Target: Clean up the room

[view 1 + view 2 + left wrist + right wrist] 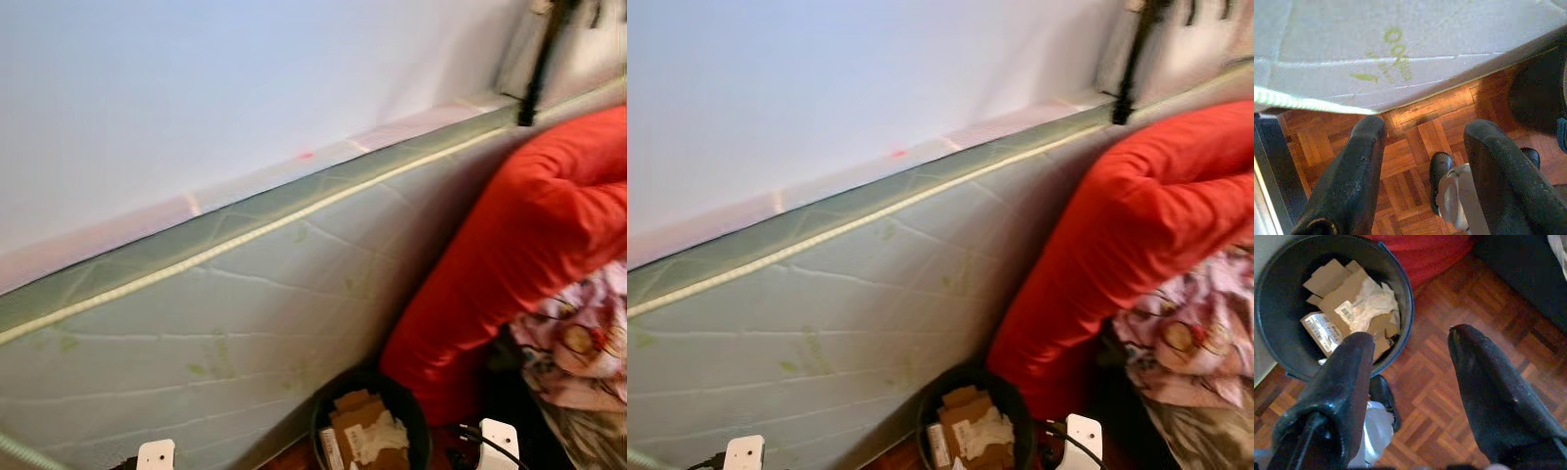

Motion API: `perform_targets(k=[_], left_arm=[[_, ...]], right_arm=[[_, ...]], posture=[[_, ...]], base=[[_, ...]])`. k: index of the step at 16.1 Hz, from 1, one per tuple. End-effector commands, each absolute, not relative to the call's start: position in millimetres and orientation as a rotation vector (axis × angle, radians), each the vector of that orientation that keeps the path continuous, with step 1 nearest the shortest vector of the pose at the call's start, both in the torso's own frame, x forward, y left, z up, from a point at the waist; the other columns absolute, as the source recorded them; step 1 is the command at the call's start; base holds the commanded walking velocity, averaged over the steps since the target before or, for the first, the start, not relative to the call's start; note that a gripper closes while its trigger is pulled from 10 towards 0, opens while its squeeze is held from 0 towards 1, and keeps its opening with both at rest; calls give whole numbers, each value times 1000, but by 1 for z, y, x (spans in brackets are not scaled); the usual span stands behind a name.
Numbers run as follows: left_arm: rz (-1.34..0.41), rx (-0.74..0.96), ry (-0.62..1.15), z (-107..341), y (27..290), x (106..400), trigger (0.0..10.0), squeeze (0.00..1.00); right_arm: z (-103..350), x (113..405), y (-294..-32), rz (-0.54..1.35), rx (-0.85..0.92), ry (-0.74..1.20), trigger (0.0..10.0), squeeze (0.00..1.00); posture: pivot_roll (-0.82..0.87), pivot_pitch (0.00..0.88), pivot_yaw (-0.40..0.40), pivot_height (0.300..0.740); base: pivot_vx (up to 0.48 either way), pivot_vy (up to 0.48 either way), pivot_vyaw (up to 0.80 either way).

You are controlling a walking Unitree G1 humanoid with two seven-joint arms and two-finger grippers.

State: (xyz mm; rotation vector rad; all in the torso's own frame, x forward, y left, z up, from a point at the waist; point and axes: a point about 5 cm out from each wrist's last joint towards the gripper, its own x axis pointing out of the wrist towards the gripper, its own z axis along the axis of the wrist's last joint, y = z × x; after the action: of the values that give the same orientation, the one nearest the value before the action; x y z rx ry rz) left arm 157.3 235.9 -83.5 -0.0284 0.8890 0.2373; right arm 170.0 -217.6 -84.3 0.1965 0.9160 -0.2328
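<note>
A black round bin [370, 423] stands on the parquet floor at the foot of a pale quilted mattress [245, 304]. It holds cardboard pieces [1334, 281], crumpled white paper [1374, 301] and a small labelled box [1320, 330]. My right gripper [1410, 335] hangs open and empty just beside the bin's rim [1408, 308], above the floor. The left gripper [1425, 128] is open too, with nothing between its fingers, high over the parquet next to the mattress side [1400, 58].
The mattress leans on its side against a white wall [245, 69]. A big red duvet [529, 235] bulges at the right, with patterned pink bedding [578, 343] under it. A dark pole [544, 59] stands in the far corner. My own feet [1442, 171] are on the parquet.
</note>
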Motion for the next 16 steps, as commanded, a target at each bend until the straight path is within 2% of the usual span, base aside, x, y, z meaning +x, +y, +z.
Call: perform_targets(k=[1,5,9,15,16], left_arm=[[243,-28,909,-85,239,152,10000,0],[238,-15,911,-85,239,153,10000,0],[240,-10,913,-85,238,153,10000,0],[232,-16,899,-84,235,157,10000,0],[231,-15,898,-84,235,157,10000,0]], right_arm=[[-85,169,-219,-235,193,922,10000,0],[-85,168,-218,-236,194,925,10000,0],[-85,168,-218,-235,196,924,10000,0],[-85,170,-217,-231,197,922,10000,0],[-84,170,-217,-230,198,917,10000,0]], posture=[[71,0,4,740],[74,0,5,740],[73,0,6,740],[74,0,5,740],[74,0,5,740]], base=[[0,0,-694],[0,0,-694],[0,-382,-694],[0,0,-692],[0,0,0]])
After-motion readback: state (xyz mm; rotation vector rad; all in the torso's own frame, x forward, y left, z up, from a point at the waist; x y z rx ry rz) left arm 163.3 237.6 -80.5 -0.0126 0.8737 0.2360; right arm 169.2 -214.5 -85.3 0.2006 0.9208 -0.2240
